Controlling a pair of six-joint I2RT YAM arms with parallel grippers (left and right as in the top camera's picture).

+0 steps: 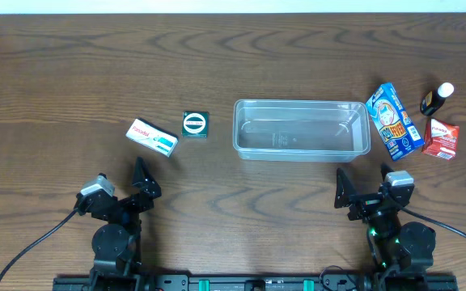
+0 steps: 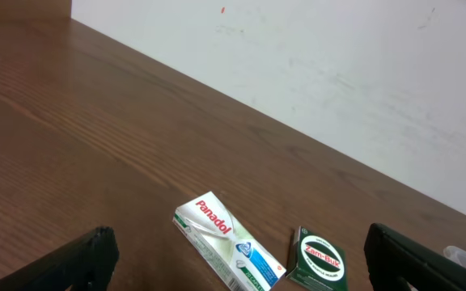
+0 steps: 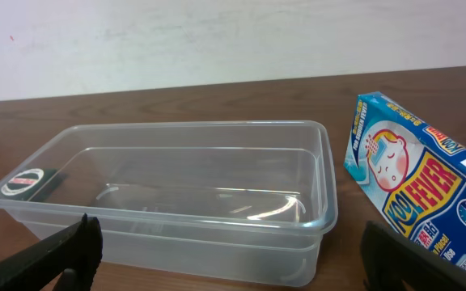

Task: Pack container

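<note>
The clear plastic container (image 1: 301, 129) sits empty at the table's centre; it also shows in the right wrist view (image 3: 168, 190). A white Panadol box (image 1: 152, 137) (image 2: 226, 241) and a green Zam-Buk box (image 1: 195, 124) (image 2: 318, 260) lie to its left. A blue Kool Fever carton (image 1: 394, 121) (image 3: 423, 190), a red box (image 1: 441, 137) and a dark bottle with a white cap (image 1: 437, 99) lie to its right. My left gripper (image 1: 141, 183) (image 2: 237, 271) is open and empty, near the two left boxes. My right gripper (image 1: 361, 190) (image 3: 233, 259) is open and empty, in front of the container.
The brown wooden table (image 1: 71, 73) spreads all around. A white wall (image 2: 338, 73) stands beyond its far edge.
</note>
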